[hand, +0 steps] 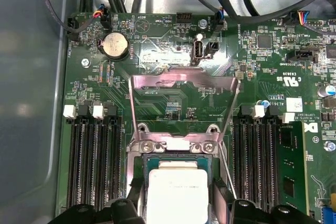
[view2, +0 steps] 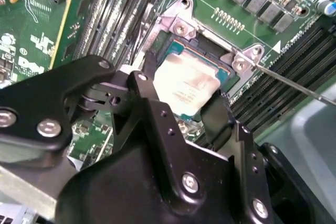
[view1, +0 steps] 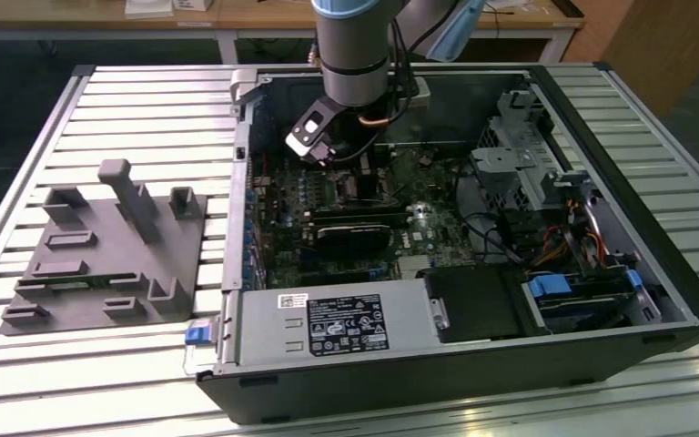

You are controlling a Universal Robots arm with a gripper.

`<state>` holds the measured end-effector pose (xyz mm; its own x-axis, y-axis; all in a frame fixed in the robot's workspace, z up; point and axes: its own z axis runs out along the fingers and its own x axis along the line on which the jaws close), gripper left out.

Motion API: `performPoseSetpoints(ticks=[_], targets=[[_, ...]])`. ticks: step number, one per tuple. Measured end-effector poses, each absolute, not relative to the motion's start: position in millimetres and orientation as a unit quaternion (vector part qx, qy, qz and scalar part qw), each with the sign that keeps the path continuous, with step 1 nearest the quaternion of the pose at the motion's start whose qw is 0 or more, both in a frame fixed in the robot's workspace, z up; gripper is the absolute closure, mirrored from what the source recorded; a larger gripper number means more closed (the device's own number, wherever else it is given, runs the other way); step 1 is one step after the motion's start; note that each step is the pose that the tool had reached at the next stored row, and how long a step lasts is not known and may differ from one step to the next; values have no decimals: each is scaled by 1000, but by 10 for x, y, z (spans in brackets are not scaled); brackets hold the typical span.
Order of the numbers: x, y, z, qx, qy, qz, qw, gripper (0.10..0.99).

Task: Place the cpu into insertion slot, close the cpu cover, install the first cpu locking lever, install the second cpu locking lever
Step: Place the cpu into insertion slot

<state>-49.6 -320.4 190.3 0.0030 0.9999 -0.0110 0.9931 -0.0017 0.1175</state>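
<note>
Fingers open around cpu (view2: 185, 80) in its slot, hand (view2: 181, 94) hangs just above insertion slot (view2: 209, 52) on motherboard (hand: 173, 51); cpu cover (hand: 184, 83) stands raised. Likely risk: chip left skewed or tilted catches slot rim, seats crooked, jams cover.

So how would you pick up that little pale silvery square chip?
Pinch the pale silvery square chip by two opposite edges, straight down from above: it lies flat and thin, and the silvery metal frame cover is swung open.

Silvery-beige cpu (hand: 176, 198), green motherboard (hand: 252, 61)
</note>
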Motion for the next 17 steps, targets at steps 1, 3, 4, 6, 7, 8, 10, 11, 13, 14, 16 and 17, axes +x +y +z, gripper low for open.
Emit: performPoseSetpoints(ticks=[1, 3, 4, 6, 7, 8, 10, 11, 13, 14, 16, 17], targets=[[-496, -3204, 1907, 707, 705, 38, 46, 475], [-496, -3204, 1923, 707, 705, 38, 46, 475], [-496, -3204, 1934, 707, 705, 38, 46, 475], [-496, -3204, 1967, 707, 705, 38, 46, 475], [-496, -3204, 1985, 707, 705, 38, 46, 475], [-496, -3204, 2003, 707, 705, 38, 46, 475], [-496, -3204, 2027, 707, 705, 38, 46, 475], [-496, -3204, 2027, 707, 705, 38, 46, 475], [-495, -3204, 2027, 707, 705, 38, 46, 475], [-496, -3204, 2027, 707, 705, 38, 46, 475], [-496, -3204, 2028, 707, 705, 38, 46, 475], [-496, -3204, 2028, 707, 705, 38, 46, 490]])
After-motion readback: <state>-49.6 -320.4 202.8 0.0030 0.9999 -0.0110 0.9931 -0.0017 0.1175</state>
